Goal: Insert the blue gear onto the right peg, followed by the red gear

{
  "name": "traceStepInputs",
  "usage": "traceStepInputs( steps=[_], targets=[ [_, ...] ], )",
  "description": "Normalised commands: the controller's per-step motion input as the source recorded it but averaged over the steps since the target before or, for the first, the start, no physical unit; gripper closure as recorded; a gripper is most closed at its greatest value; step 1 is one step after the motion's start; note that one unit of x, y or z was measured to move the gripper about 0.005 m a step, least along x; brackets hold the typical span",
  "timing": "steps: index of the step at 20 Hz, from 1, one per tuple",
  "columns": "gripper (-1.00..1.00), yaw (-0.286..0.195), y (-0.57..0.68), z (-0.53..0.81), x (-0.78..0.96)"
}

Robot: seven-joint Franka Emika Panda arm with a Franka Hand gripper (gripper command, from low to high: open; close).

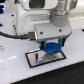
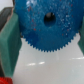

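My gripper (image 1: 51,45) is shut on the blue gear (image 1: 51,48), a flat toothed bright blue disc, and holds it just above the grey plate with a black border (image 1: 36,60). In the wrist view the blue gear (image 2: 46,24) fills the upper middle between my two teal fingers (image 2: 9,47), its dark centre hole showing. A sliver of the red gear (image 2: 4,80) shows at the picture's edge. The pegs are hidden behind the gear and my hand in the wrist view.
The white table (image 1: 15,70) surrounds the plate. The arm's white body (image 1: 30,17) and a black cable (image 1: 10,35) fill the upper part of the exterior view.
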Motion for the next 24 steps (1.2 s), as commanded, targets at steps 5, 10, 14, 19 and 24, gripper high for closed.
traceStepInputs(
  steps=[5,10,14,19,24],
  targets=[
    [1.0,0.0,0.01,0.08,0.03],
    [1.0,0.0,0.0,0.14,0.03],
    [1.0,0.0,-0.14,-0.15,0.01],
    [1.0,0.0,-0.36,-0.35,0.02],
    [1.0,0.0,-0.1,-0.13,0.08]
  ],
)
